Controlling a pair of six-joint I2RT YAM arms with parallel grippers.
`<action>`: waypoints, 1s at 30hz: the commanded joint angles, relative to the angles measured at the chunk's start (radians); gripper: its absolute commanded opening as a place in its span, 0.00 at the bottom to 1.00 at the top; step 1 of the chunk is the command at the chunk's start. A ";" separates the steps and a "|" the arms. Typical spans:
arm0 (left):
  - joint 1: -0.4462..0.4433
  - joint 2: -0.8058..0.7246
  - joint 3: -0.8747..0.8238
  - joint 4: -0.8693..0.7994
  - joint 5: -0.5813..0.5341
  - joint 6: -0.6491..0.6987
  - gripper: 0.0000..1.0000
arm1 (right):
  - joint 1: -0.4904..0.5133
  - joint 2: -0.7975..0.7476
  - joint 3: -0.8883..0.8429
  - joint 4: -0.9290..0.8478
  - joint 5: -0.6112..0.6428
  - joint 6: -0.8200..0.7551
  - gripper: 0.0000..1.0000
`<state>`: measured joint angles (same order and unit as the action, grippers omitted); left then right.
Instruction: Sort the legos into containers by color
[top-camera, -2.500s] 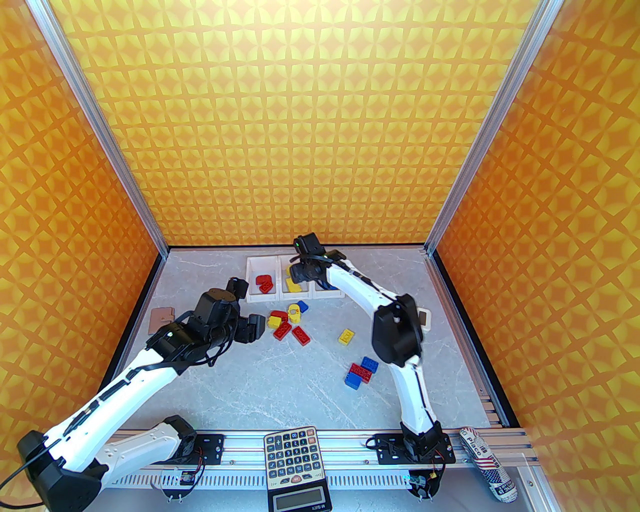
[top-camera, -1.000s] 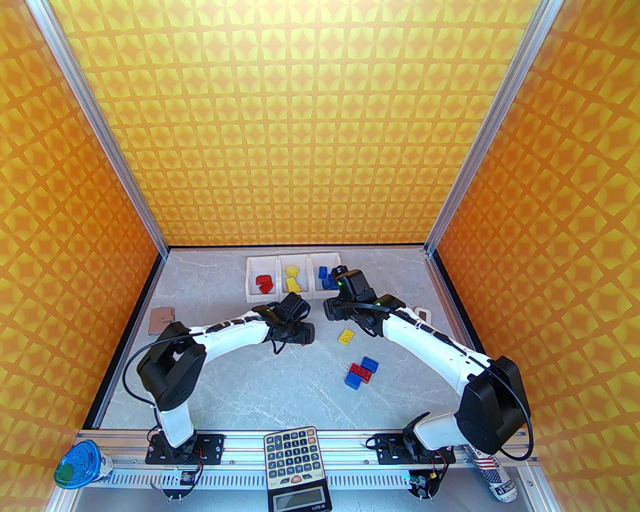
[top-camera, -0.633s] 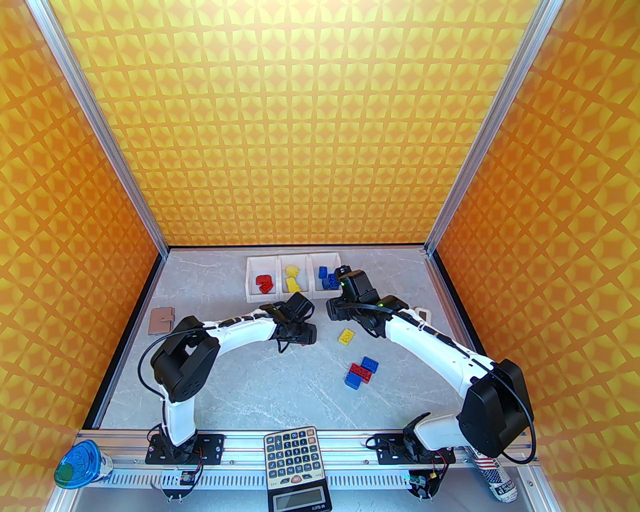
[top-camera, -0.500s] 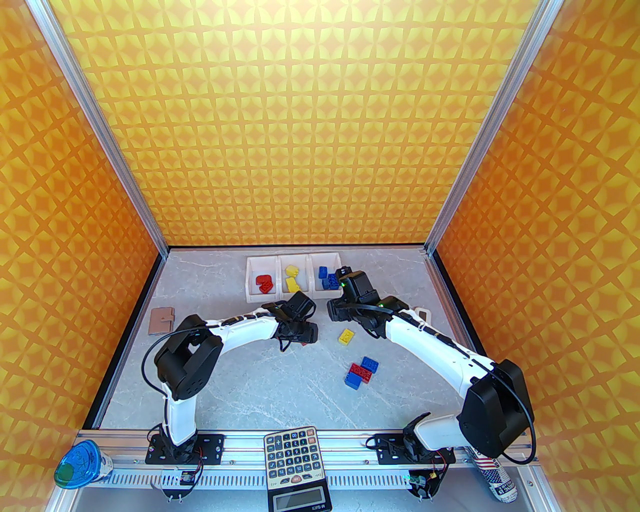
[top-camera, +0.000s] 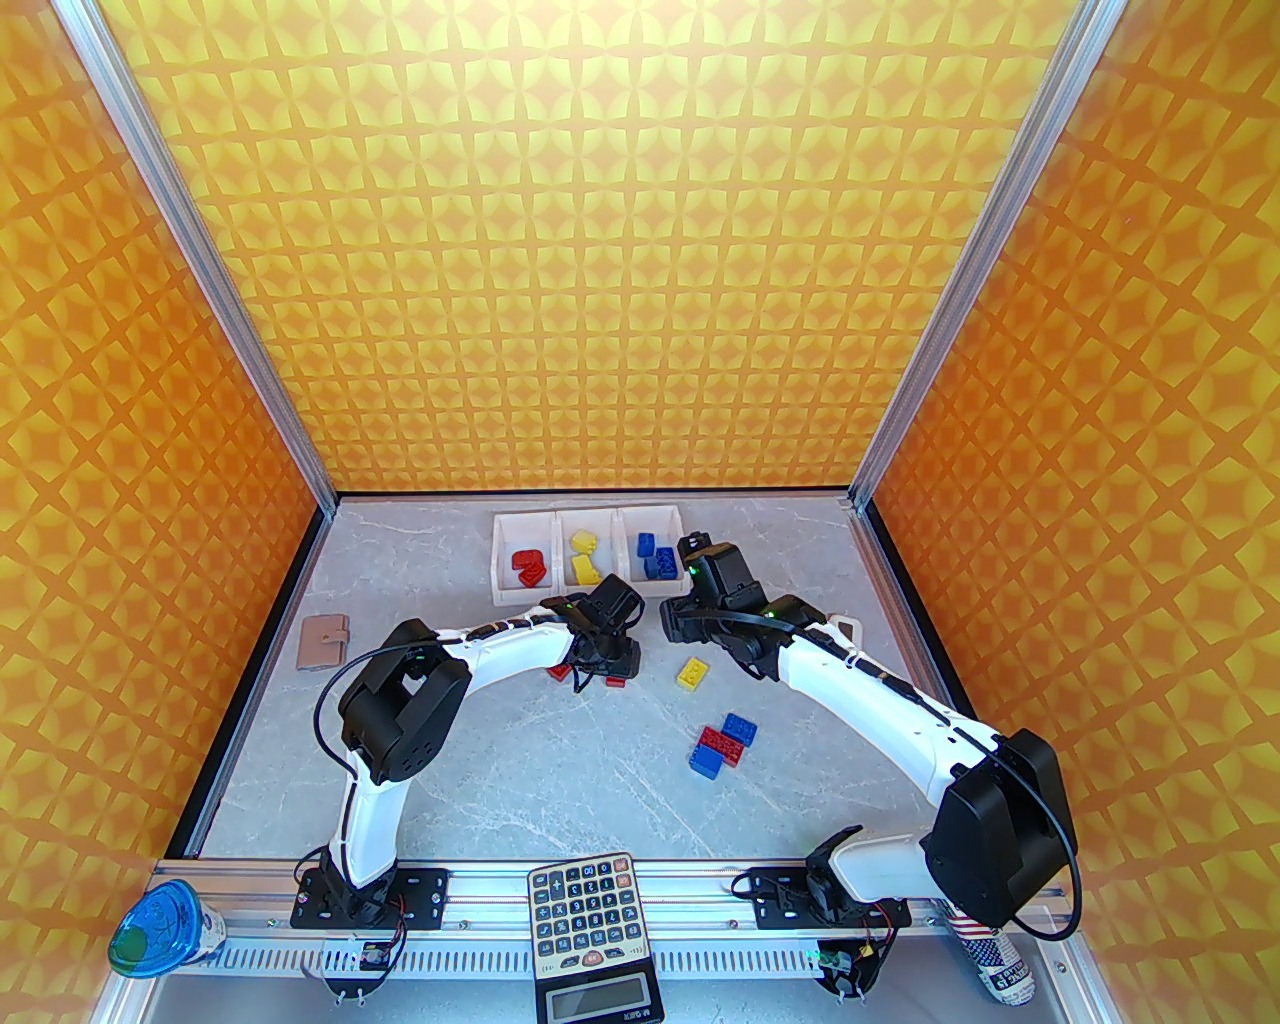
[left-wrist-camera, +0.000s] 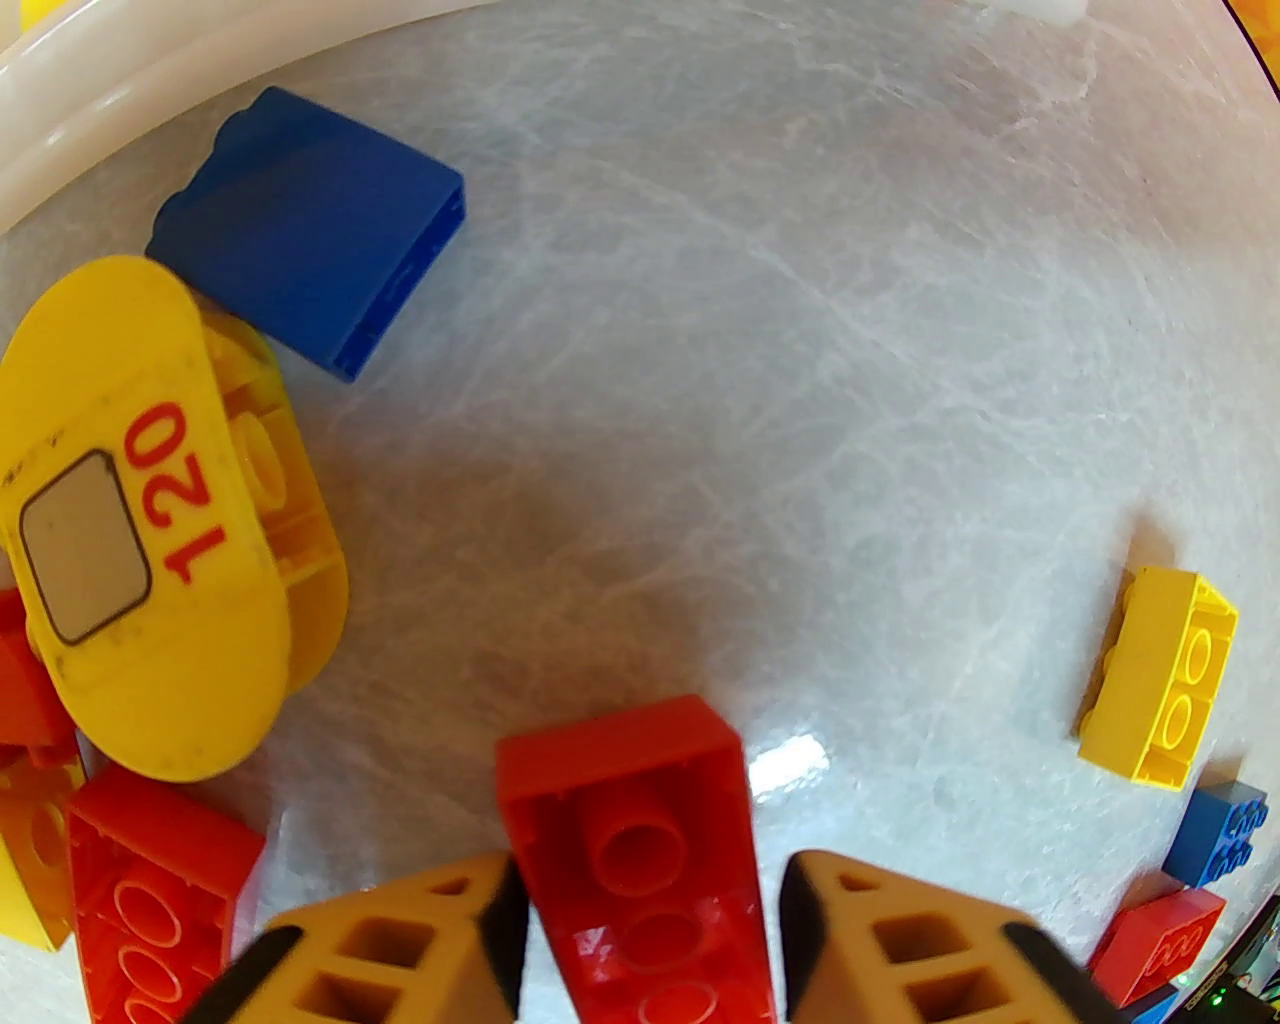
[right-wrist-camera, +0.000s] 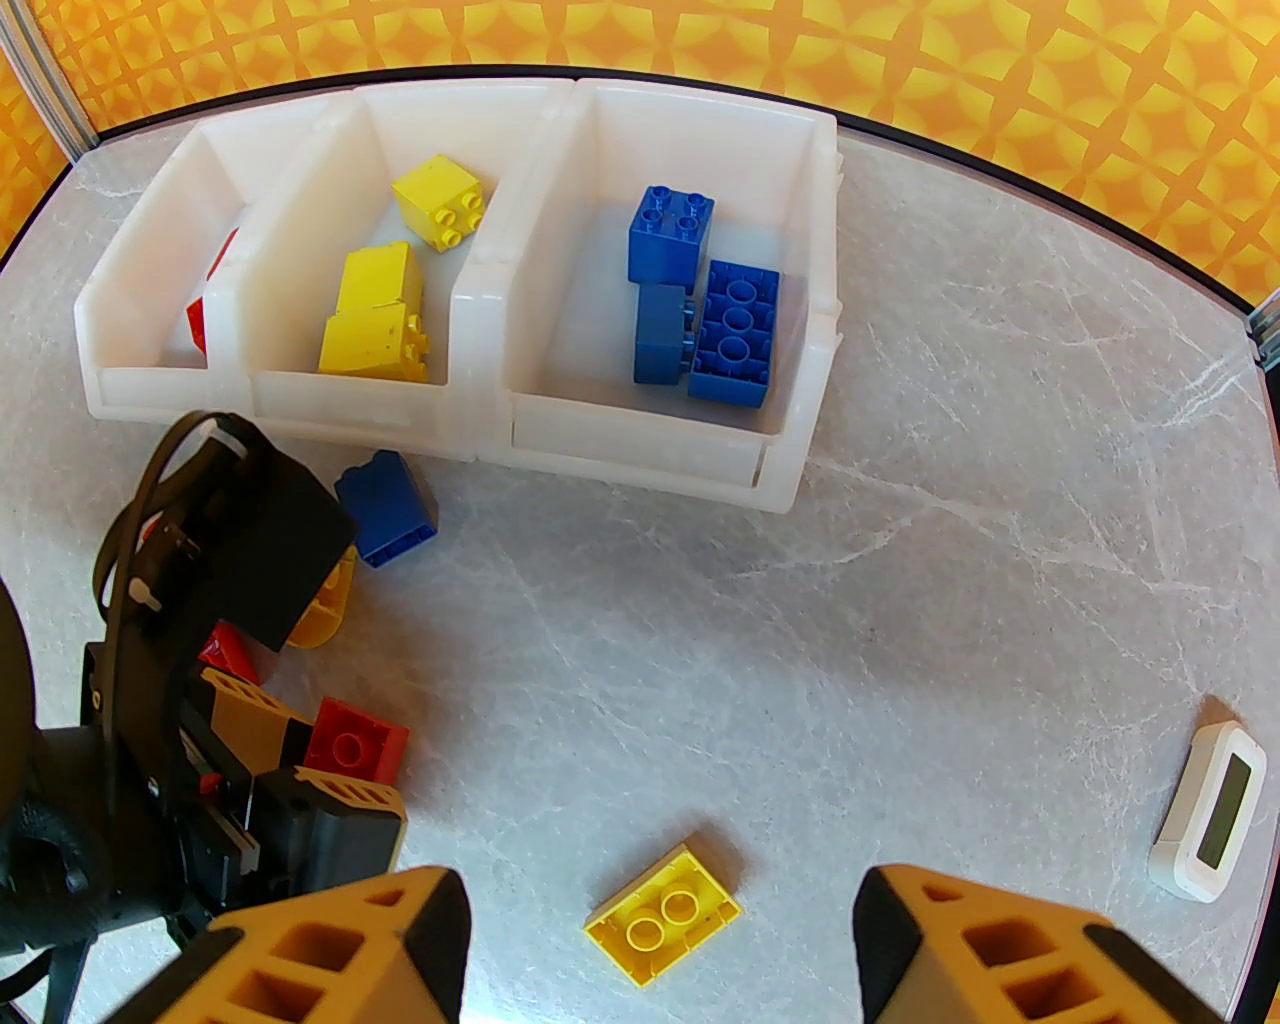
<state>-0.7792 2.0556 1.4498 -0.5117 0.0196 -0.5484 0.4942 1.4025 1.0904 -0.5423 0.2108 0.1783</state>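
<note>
The three white plastic open bins (right-wrist-camera: 640, 452), joined in a row, stand at the far middle of the grey marbled tabletop (right-wrist-camera: 900, 560). The left bin holds red studded bricks (top-camera: 528, 566), the middle one yellow bricks (right-wrist-camera: 375, 315) and the right one blue bricks (right-wrist-camera: 705, 300).

The left pincer (left-wrist-camera: 648, 880) is low over the tabletop, just in front of the bins. It is released, and its two fingers stand on both sides of a red oblong plastic brick (left-wrist-camera: 620, 780) that lies with the hollow underside up. The left finger seems to touch the brick; on the right side a thin gap shows. To the left of this brick lie a yellow rounded plastic piece printed with "120" (left-wrist-camera: 130, 520) and another red brick (left-wrist-camera: 150, 900). A blue brick (left-wrist-camera: 310, 220) lies on its side next to the front wall of the bins.

The right pincer (right-wrist-camera: 660, 880) is released wide and hangs above a yellow oblong brick (right-wrist-camera: 665, 910), not touching it. This brick lies alone, with the hollow underside up, to the right of the left pincer.

Nearer, a small group of blue and red bricks (top-camera: 725, 745) lies close together. A small white rounded device with a dark screen (right-wrist-camera: 1210, 810) rests near the right edge.
</note>
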 joint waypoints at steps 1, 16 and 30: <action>-0.003 0.011 0.026 -0.030 0.019 0.022 0.40 | -0.008 -0.027 -0.015 -0.003 0.023 0.000 0.68; 0.037 -0.101 0.078 -0.084 -0.010 0.111 0.31 | -0.008 -0.079 -0.030 -0.020 0.032 0.008 0.68; 0.245 -0.158 0.206 -0.123 -0.040 0.212 0.31 | -0.008 -0.137 -0.058 -0.041 0.033 0.015 0.69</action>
<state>-0.5804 1.9251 1.6161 -0.6025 0.0101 -0.3801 0.4904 1.2938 1.0462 -0.5640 0.2295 0.1787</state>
